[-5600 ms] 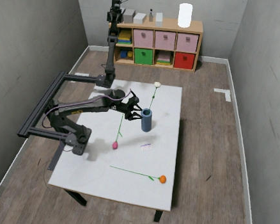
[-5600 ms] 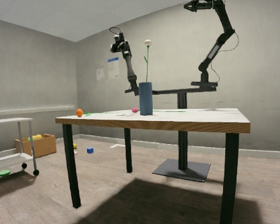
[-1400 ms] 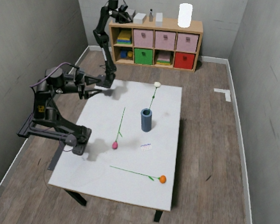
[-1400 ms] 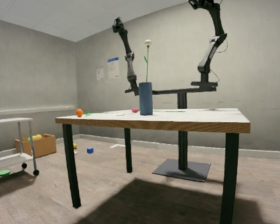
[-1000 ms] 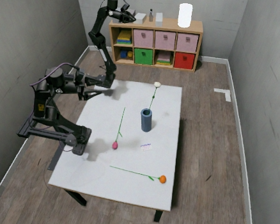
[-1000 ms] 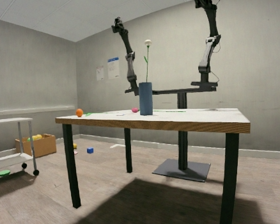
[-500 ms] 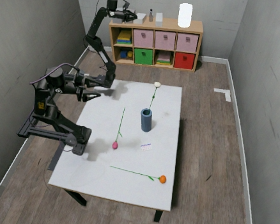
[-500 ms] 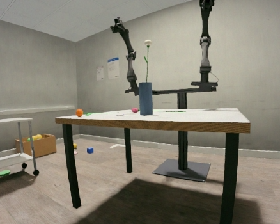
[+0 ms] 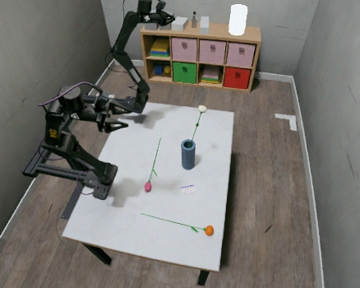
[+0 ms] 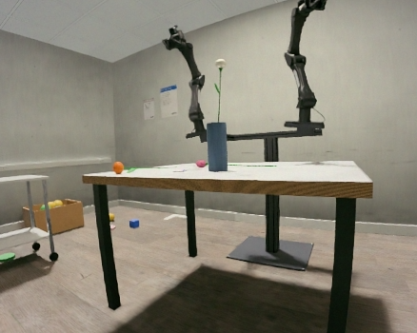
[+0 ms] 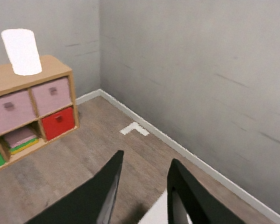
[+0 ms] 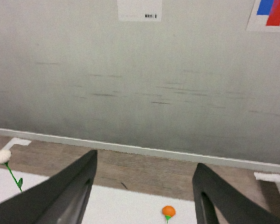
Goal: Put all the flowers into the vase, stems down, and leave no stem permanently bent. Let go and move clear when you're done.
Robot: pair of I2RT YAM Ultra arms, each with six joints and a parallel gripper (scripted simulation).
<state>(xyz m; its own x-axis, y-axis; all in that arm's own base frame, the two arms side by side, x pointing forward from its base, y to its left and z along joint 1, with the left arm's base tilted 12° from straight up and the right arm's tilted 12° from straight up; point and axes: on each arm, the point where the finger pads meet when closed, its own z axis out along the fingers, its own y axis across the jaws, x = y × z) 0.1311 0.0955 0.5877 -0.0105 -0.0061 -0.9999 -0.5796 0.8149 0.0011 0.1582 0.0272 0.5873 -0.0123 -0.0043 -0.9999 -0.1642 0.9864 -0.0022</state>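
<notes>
Beside the table [image 9: 124, 243] [image 10: 253, 187], arms [image 9: 130, 67] [image 10: 298, 71] stand raised: left gripper [image 9: 172, 19] [image 10: 321, 5] [image 11: 148, 156] narrowly parted, right gripper [image 9: 129, 118] [image 10: 166, 44] [image 12: 147, 159] wider.
</notes>
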